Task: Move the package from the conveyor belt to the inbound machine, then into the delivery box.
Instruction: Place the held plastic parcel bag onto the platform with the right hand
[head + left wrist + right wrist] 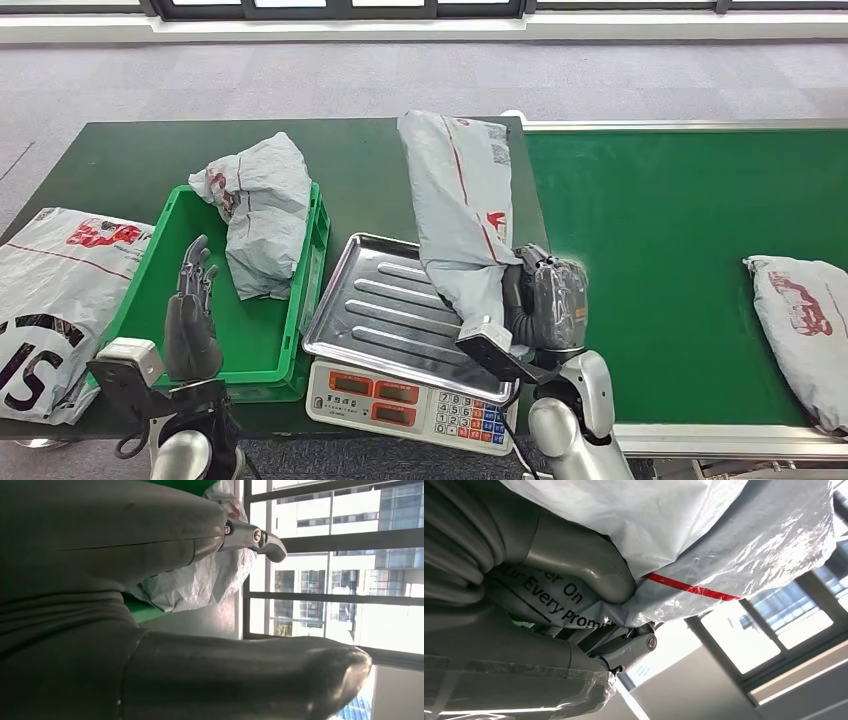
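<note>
Fingers (pixel 574 565) clamping grey package (pixel 460 215) above scale (pixel 385 300), apparently lifted

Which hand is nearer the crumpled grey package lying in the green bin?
Left. The left hand hovers over the green plastic bin, just beside the crumpled grey package. The right hand is beyond the scale, gripping the long grey mailer bag.

I saw grey pkg (pixel 461 205) w/ red stripe, held upright-ish over scale tray (pixel 370 300), beside green bin (pixel 255 345).
</note>
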